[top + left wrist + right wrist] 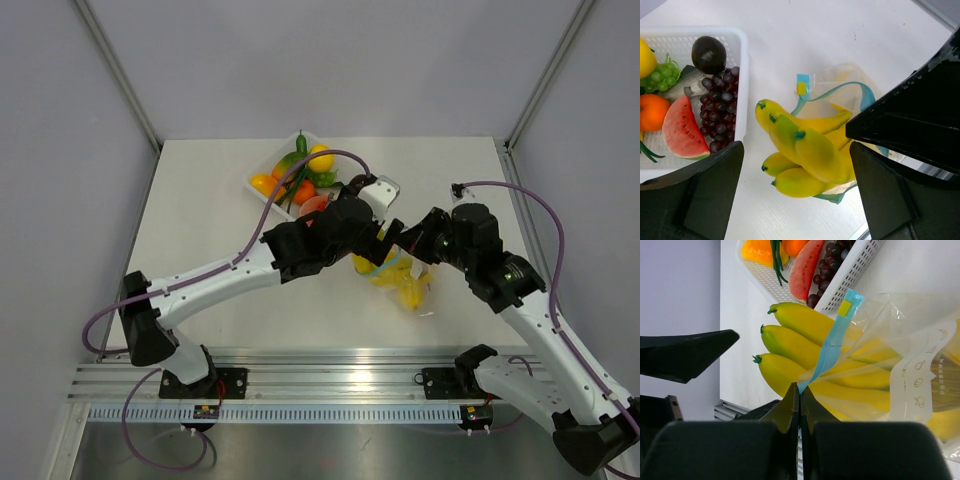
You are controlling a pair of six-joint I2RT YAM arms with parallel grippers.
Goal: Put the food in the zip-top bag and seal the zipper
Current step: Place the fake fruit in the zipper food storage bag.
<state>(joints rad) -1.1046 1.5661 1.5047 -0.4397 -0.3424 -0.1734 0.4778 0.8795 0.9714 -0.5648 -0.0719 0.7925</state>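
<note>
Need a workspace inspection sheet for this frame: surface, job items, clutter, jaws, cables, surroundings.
Surface: white table, carrying the bag and tray.
Job's things: bananas partly inside the zip-top bag, stem ends outside; zipper unsealed.
Clutter: white tray of other toy fruit beside the bag.
Grippers: left gripper jaws open either side of the bananas, apart from them; right gripper jaws shut on the zipper.
Cables: purple cable loops over the tray; second cable by the right arm.
Surroundings: grey walls; metal rail at the near edge.
</note>
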